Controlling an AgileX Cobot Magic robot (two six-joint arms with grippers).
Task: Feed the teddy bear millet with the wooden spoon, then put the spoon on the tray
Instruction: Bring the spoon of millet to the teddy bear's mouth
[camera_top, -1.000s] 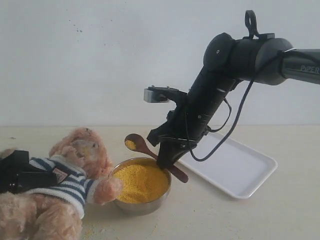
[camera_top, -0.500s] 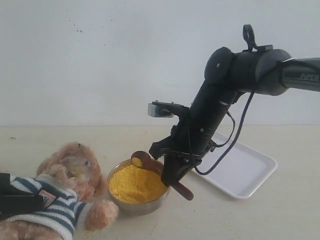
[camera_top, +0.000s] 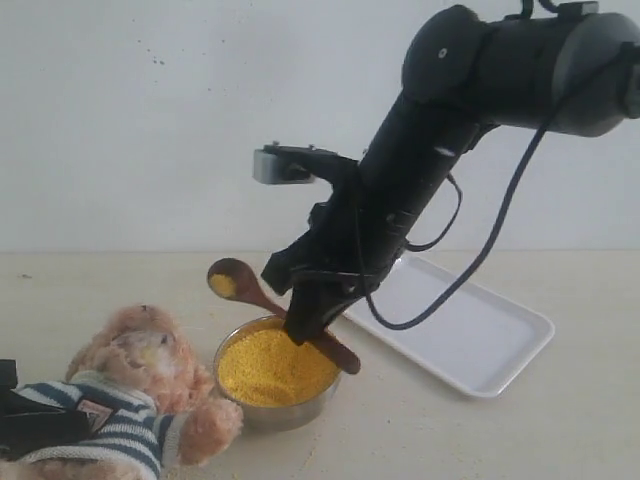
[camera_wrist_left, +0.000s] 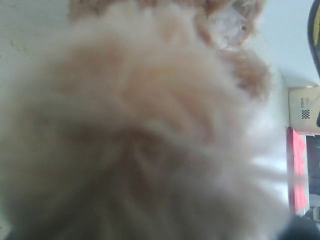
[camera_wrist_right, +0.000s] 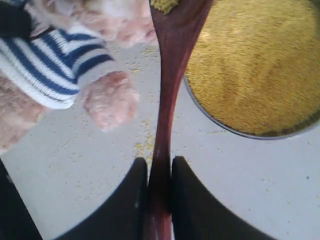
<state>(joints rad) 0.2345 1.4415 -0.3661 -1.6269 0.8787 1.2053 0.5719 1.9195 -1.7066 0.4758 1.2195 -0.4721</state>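
The teddy bear (camera_top: 140, 350) lies tilted at the lower left, its striped shirt against my left gripper (camera_top: 45, 428), which is shut on its body. In the left wrist view its fur (camera_wrist_left: 135, 125) fills the frame and hides the jaws. My right gripper (camera_top: 303, 325) (camera_wrist_right: 159, 162) is shut on the handle of the wooden spoon (camera_top: 255, 295) (camera_wrist_right: 170, 75). The spoon's bowl holds a little millet (camera_top: 224, 285) and hovers just above and right of the bear's head. More millet (camera_top: 270, 365) (camera_wrist_right: 255, 65) fills the steel bowl (camera_top: 275, 415). The white tray (camera_top: 470, 335) lies to the right.
Spilled grains (camera_wrist_right: 145, 147) dot the table between the bear's paw (camera_wrist_right: 110, 102) and the steel bowl. My right arm (camera_top: 430, 150) leans over the tray's far end, a cable looping below it. A plain wall stands behind the table.
The bear has sunk down and to the left with my left gripper. The spoon dipped toward the bowl, then rose and swung left with millet in it.
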